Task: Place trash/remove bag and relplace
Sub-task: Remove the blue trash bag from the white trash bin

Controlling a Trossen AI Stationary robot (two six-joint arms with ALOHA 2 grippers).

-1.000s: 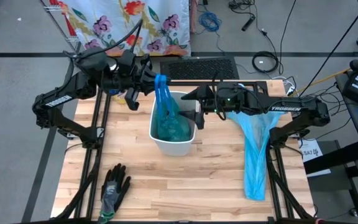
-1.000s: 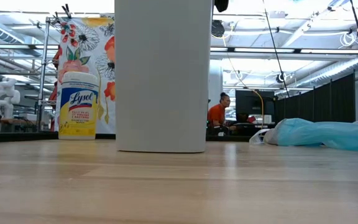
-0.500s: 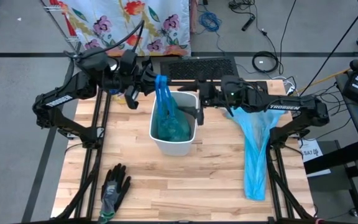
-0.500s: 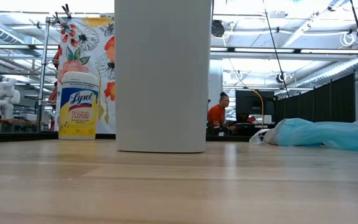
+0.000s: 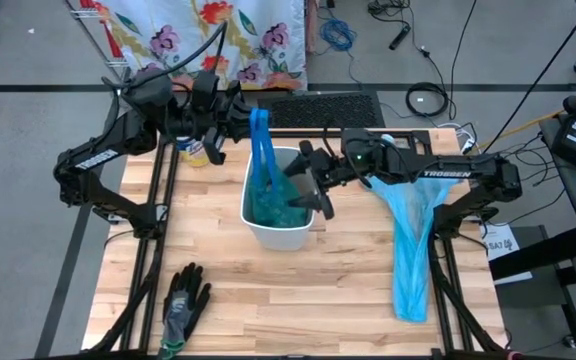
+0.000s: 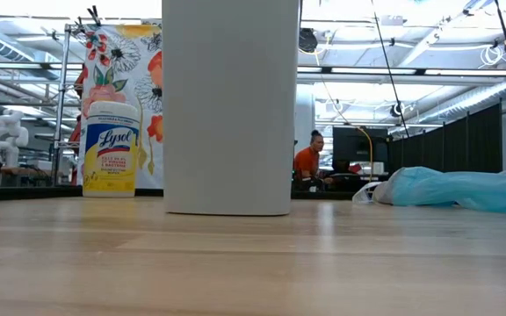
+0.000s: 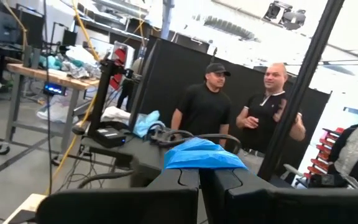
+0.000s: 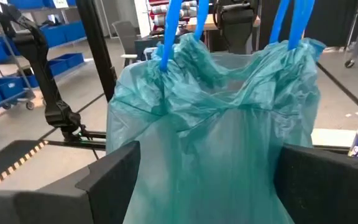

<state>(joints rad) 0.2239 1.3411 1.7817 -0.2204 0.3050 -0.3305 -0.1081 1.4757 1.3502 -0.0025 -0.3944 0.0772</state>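
I am holding the full blue bag by its drawstrings with my left pincer, pressed together on them just past the far rim of the white bin, so the bag's long axis is running up and down, stretched up out of the bin. My right pincer is hanging spread wide at the bag's right side, nearer its body than the left one, ready to close on it. The spare bag is lying flat on the counter, well to the right.

Bright, even overhead light; left wrist view blurred, ceiling glare.
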